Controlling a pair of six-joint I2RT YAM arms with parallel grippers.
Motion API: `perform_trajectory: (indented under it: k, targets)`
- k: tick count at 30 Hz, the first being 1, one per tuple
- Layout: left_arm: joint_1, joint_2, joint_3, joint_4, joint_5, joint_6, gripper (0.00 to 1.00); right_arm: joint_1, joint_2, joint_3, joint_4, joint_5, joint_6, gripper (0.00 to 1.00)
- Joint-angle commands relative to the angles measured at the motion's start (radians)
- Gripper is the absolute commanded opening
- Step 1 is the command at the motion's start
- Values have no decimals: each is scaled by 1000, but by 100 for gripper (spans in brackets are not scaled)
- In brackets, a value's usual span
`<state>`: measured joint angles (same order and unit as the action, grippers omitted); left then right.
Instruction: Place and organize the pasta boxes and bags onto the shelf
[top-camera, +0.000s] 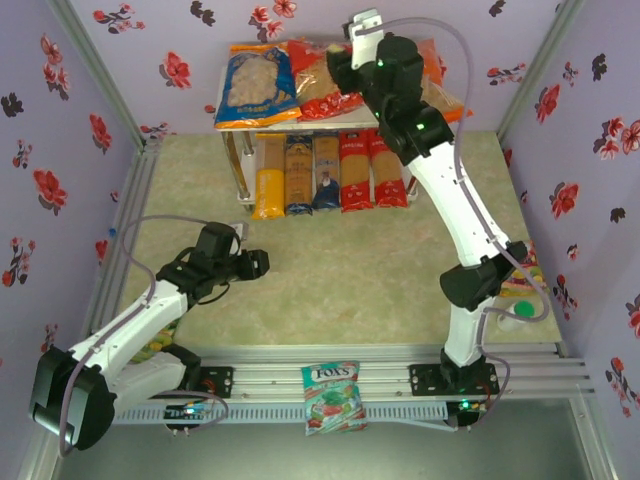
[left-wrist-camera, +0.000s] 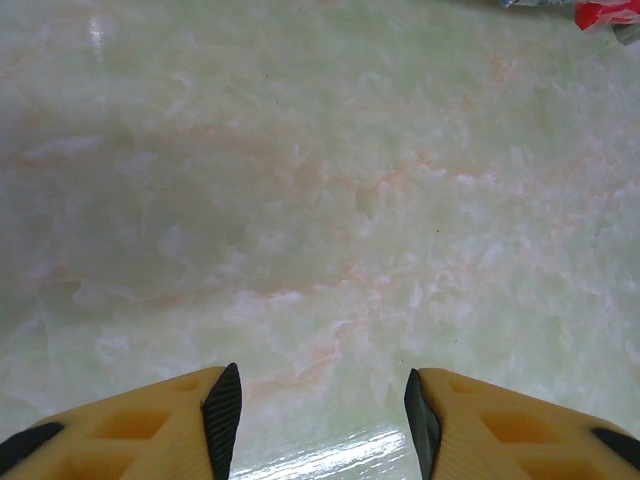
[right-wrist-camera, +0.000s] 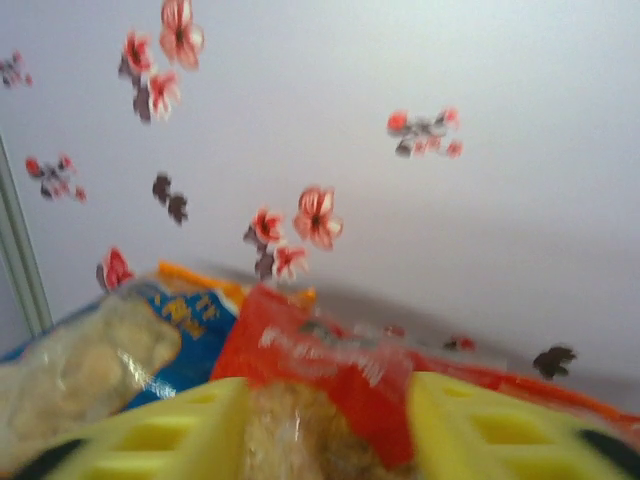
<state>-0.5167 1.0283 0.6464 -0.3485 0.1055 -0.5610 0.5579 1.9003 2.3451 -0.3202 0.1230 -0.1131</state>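
Nearest, a FOX'S candy bag (top-camera: 332, 397) lies on the front rail, well apart from the work and no hazard. Next, the left gripper (left-wrist-camera: 315, 420) hovers over the bare marbled table (left-wrist-camera: 320, 200), jaws about half apart with nothing between them.

Further back, on the lower board of the shelf (top-camera: 236, 127), the yellow spaghetti pack (top-camera: 268, 182), the dark blue spaghetti packs (top-camera: 298, 175) and the red spaghetti packs (top-camera: 356, 172) lie side by side, their near ends past the board's edge.

On the top board lie the blue pasta bag (top-camera: 258, 85), the red pasta bag (top-camera: 322, 90) and, partly behind the arm, the orange pasta bag (top-camera: 440, 95). The right gripper (right-wrist-camera: 325, 425) straddles the red bag's clear window; I cannot tell whether it pinches the film or merely flanks it.

The risk lies here. The red bag reaches the front edge, so if film catches on a finger during withdrawal, the bag could be dragged forward and off. The forearm crosses the right corner and could likewise nudge the orange bag.
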Motion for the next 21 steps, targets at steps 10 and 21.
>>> perform_trajectory:
  k: [10,21]
  targets:
    - [7,-20,19,2,-4,18,49,-36,281,293,93,-48,38,9]
    - [11,-11,30,-5,-6,27,49,-64,359,298,-76,-51,71,8]
